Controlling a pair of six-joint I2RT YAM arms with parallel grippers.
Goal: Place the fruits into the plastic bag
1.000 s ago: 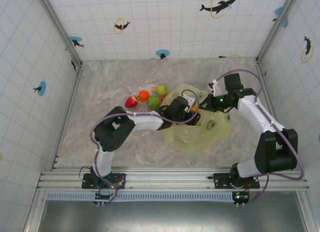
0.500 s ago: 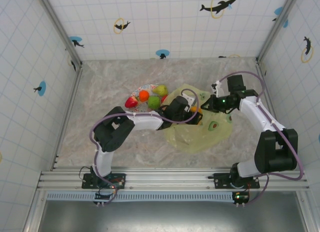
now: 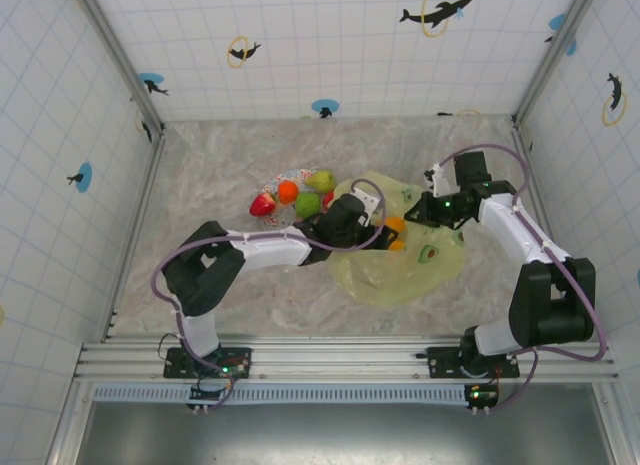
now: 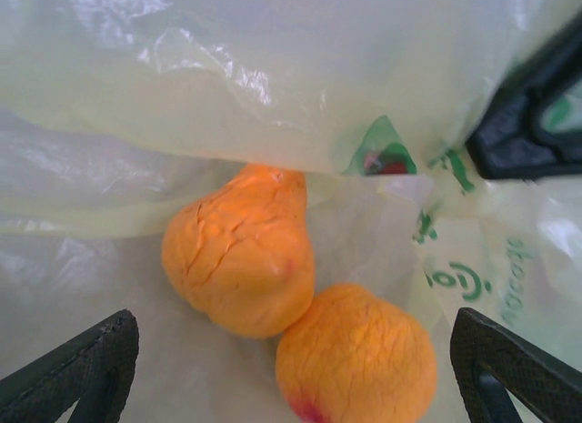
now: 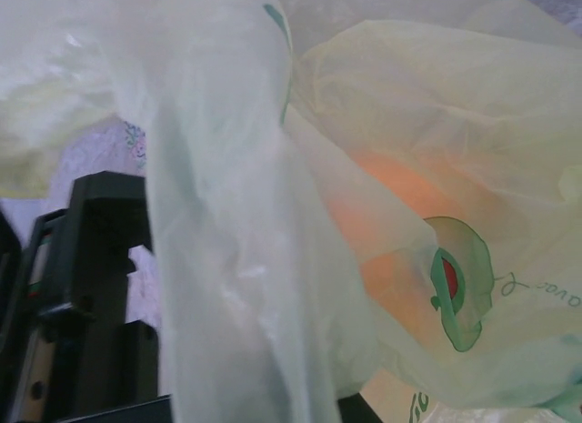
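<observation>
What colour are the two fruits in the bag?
Both fruits in the bag are orange, best seen in the left wrist view.

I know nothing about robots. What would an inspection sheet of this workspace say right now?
Surface: marbled tabletop, no spills seen.
Job's things: plastic bag lies open with two orange fruits inside; more fruits, red, orange and green, sit on the plate.
Clutter: patterned plate under the waiting fruits; nothing else seen.
Grippers: left gripper open, inside the bag's mouth over the two orange fruits; right gripper shut on the bag's edge, holding it up.
Cables: purple cables loop along both arms.
Surroundings: white tiled walls with dolphin stickers; metal rail at the near edge.
</observation>
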